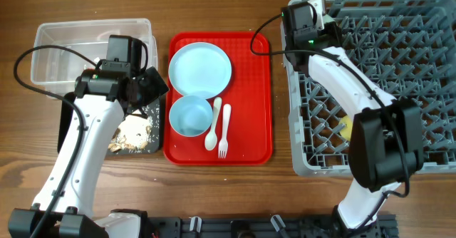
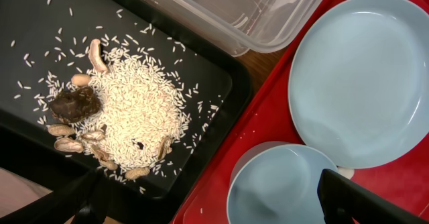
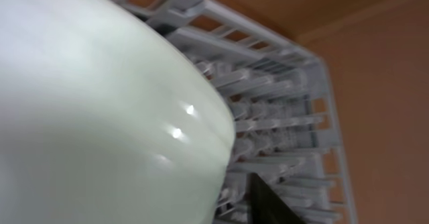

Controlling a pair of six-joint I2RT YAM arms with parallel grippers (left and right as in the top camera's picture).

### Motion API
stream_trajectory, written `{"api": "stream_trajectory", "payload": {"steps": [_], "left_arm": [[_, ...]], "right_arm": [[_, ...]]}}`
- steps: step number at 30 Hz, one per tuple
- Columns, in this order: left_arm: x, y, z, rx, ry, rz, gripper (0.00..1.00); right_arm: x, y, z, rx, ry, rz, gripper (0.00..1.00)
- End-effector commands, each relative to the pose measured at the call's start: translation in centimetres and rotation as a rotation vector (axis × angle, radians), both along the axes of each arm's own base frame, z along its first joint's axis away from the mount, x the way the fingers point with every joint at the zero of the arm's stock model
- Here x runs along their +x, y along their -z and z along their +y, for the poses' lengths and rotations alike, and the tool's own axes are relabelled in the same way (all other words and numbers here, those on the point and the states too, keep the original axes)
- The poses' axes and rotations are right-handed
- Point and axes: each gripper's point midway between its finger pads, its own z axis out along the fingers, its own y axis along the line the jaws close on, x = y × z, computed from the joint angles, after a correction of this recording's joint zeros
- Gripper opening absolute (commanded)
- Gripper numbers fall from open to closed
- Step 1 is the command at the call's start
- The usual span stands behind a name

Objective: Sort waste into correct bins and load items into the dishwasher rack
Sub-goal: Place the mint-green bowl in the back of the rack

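My left gripper (image 1: 146, 88) (image 2: 208, 190) is open and empty, low over the edge where the black tray (image 1: 155, 117) (image 2: 208, 76) meets the red serving tray. Rice, peanuts and a brown lump of food scraps (image 1: 130, 135) (image 2: 127, 110) lie in the black tray. The pale blue plate (image 1: 199, 68) (image 2: 365, 76), pale blue bowl (image 1: 190, 115) (image 2: 281, 187), white spoon (image 1: 213, 127) and fork (image 1: 224, 127) lie on the red tray. My right gripper (image 1: 313, 21) (image 3: 228, 197) is letting go of the mint-green bowl (image 3: 100, 117) over the far left corner of the grey rack (image 1: 399, 74) (image 3: 281, 110). A yellow cup (image 1: 347, 130) sits in the rack.
The clear tub (image 1: 71, 38) (image 2: 255, 16) stands behind the black tray, with a bit of red showing inside it. The red serving tray (image 1: 253, 88) (image 2: 268, 117) lies between the bins and the rack. Bare wood table shows around them.
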Motion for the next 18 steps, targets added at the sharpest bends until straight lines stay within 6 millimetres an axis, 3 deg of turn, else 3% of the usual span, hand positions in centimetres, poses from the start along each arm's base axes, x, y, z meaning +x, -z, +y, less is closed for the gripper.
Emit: {"api": "stream_trajectory", "payload": {"steps": [1,4,6,9,11,14,17,18], "left_arm": [[0.2,-0.8,0.4,0.009,-0.019,-0.030,1.00],[0.1,-0.8,0.4,0.010,-0.018,-0.029,1.00],[0.0,-0.7,0.4,0.010,-0.018,-0.025,1.00],[-0.4,-0.6,0.5,0.017,-0.019,-0.005,1.00],[-1.3,-0.4,1.4,0.057,-0.036,0.031,1.00],[-3.2,-0.2,6.2,0.012,-0.211,0.087,1.00],[-3.8,0.0,8.8,-0.057,-0.324,0.086,1.00],[-3.8,0.0,8.8,-0.057,-0.323,0.086,1.00]], "right_arm": [[-0.6,-2.5,3.0,0.227,-0.114,-0.032,0.57],[-2.1,-4.4,5.4,0.371,-0.223,-0.009,0.70],[-3.7,-5.9,7.8,0.509,-0.329,0.012,0.71],[-6.7,-8.3,12.8,0.819,-0.480,0.051,0.72],[-9.9,-8.4,16.9,1.073,-0.540,0.177,0.68],[-14.2,-4.7,21.9,1.106,-0.567,0.405,0.68],[-17.7,1.6,28.6,1.112,-0.513,0.618,0.67],[-18.4,3.1,29.8,1.099,-0.517,0.657,0.67]]}}
